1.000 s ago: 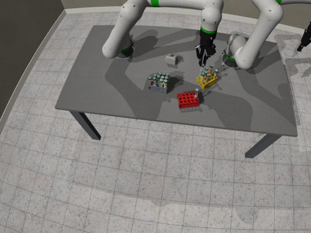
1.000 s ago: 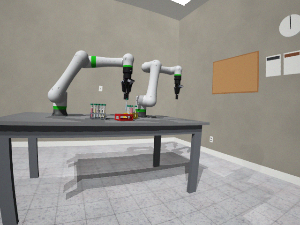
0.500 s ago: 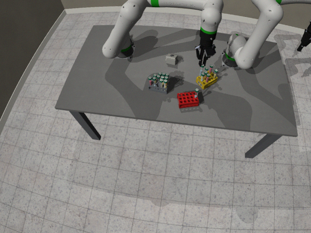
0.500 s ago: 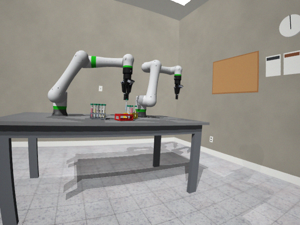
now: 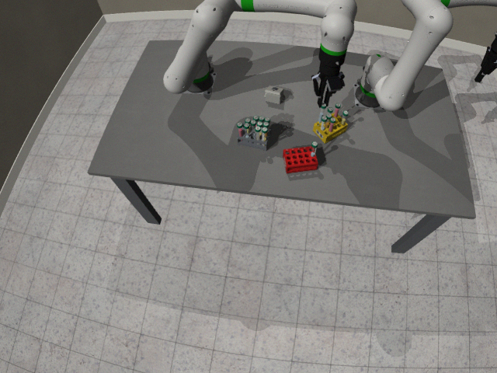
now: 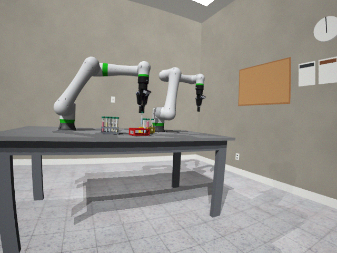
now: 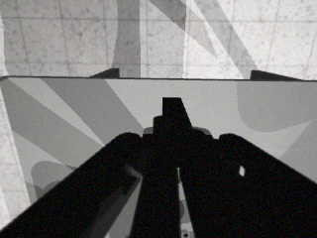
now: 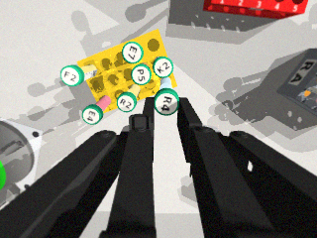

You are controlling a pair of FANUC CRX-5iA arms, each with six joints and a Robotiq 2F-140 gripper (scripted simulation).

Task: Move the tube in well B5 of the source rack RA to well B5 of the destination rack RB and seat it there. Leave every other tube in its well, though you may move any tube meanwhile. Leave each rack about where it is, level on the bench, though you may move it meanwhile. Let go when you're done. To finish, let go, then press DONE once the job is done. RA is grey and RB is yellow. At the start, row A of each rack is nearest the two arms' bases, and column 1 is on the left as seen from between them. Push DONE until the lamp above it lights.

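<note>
Standing over the yellow rack RB (image 5: 337, 134) (image 6: 154, 132) (image 8: 153, 35), the right gripper (image 5: 322, 103) (image 6: 141, 110) (image 8: 165, 111) has its fingers drawn in on the green-rimmed cap of tube R4 (image 5: 321, 116) (image 6: 141, 118) (image 8: 166, 102). The tube hangs upright and holds something pale blue — its cap sits higher than those of its neighbours. It is at the rack's column-5 end, on the side facing the arms' bases, close by tube K2 (image 8: 162, 66). I'd say this is the tube the job concerns, though from here I can't be certain, nor can I tell which well its foot is over or in.

The left gripper (image 5: 477, 79) (image 6: 198, 110) (image 7: 170, 112) is up in the air, well apart from all the racks, its fingers closed together on nothing.

Over on the bench (image 5: 160, 152) (image 6: 122, 138) (image 7: 213, 99), the grey rack RA (image 5: 252, 144) (image 6: 110, 133) (image 8: 302, 74) is crowded with capped tubes, while the red rack (image 5: 300, 169) (image 6: 139, 128) (image 8: 258, 11) carries a single tube (image 5: 314, 149) at one corner. A small pale box (image 5: 273, 96) sits between the arms — its lamp is too small to read.

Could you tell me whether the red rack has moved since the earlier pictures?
No, the red rack keeps its place relative to the table edge in the top view.
</note>
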